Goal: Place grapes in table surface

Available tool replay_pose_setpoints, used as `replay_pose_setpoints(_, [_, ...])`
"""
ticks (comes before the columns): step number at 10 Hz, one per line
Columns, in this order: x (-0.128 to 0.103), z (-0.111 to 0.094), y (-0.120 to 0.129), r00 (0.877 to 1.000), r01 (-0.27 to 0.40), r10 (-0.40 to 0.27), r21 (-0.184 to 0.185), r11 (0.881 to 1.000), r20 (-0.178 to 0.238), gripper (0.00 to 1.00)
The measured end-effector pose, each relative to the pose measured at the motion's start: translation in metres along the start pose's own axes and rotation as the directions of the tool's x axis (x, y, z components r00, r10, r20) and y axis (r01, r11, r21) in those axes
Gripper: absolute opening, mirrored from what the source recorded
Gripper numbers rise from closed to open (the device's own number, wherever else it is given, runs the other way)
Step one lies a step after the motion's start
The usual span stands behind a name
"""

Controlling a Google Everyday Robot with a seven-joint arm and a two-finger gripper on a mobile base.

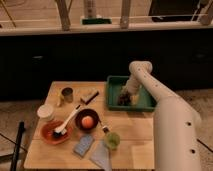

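- The pincer (125, 96) is seen lowered into the green rectangular plastic tray (114, 80), at the end of the white arm that reaches in from about 4 o'clock.
- Whether the pincer is wide, narrow or closed on anything cannot be told; its tip merges with the dark shape under it.
- The grapes (121, 102), a small dark reddish-purple lumpy cluster, are found inside the tray near its front wall, not yet on the light tan planked wooden bench (131, 131).
- The cluster lies right at the pincer tip, just toward 7 o'clock of it; contact is likely but is not plainly shown. No long axis can be made out in the cluster.
- Only one arm is fitted, so no choice of arm is called for.
- A bare stretch of bench is seen at 6 o'clock from the tray, just past its front rim. It is judged the nearest place for the grapes.
- A small green cup (112, 140) stands at 7 o'clock from the tray and would have to be avoided.
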Motion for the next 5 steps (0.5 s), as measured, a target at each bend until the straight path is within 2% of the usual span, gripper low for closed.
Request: replay_pose_setpoints(5, [-0.0014, -0.0093, -0.0023, 1.0, 0.009, -0.01, 0.006, 1.0, 0.01, 0.06])
